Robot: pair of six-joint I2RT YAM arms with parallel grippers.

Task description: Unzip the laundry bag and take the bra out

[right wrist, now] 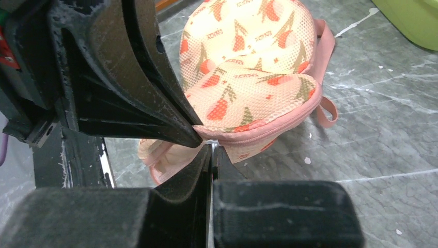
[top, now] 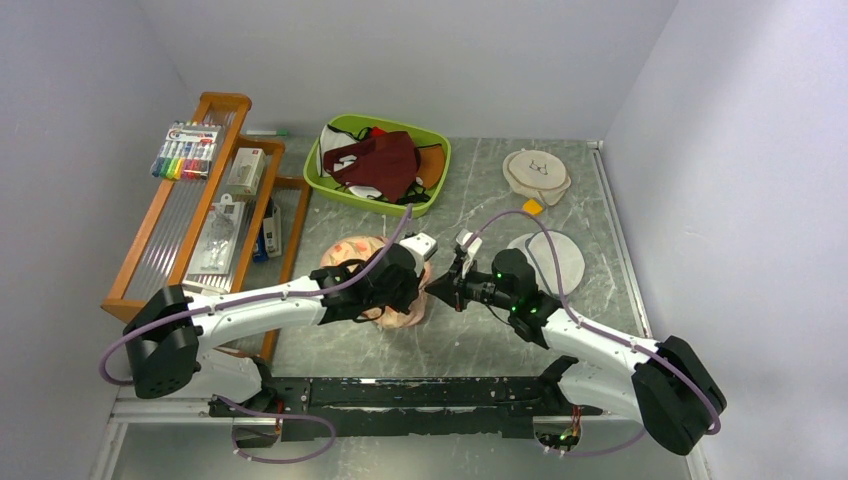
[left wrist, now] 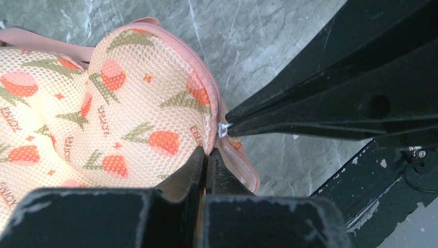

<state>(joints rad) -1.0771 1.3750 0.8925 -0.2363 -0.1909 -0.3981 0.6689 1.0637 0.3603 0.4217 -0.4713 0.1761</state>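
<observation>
The laundry bag (top: 352, 250) lies mid-table, a peach pouch with red and green print, mostly under my left gripper (top: 408, 283). In the left wrist view my left gripper (left wrist: 207, 153) is shut on the bag's (left wrist: 103, 98) pink zip edge. My right gripper (top: 440, 288) meets it from the right. In the right wrist view my right gripper (right wrist: 212, 148) is shut on the small silver zip pull (right wrist: 212, 141) at the bag's (right wrist: 248, 67) near edge. Left of the pull the edge gapes and shows pale pink lining (right wrist: 160, 155). The bra is hidden.
A green tray (top: 318, 170) at the back holds a maroon garment (top: 380, 162). A wooden rack (top: 165, 220) with markers (top: 186, 151) stands at the left. A round cream disc (top: 537, 175) and a round white mesh bag (top: 552, 260) lie at the right.
</observation>
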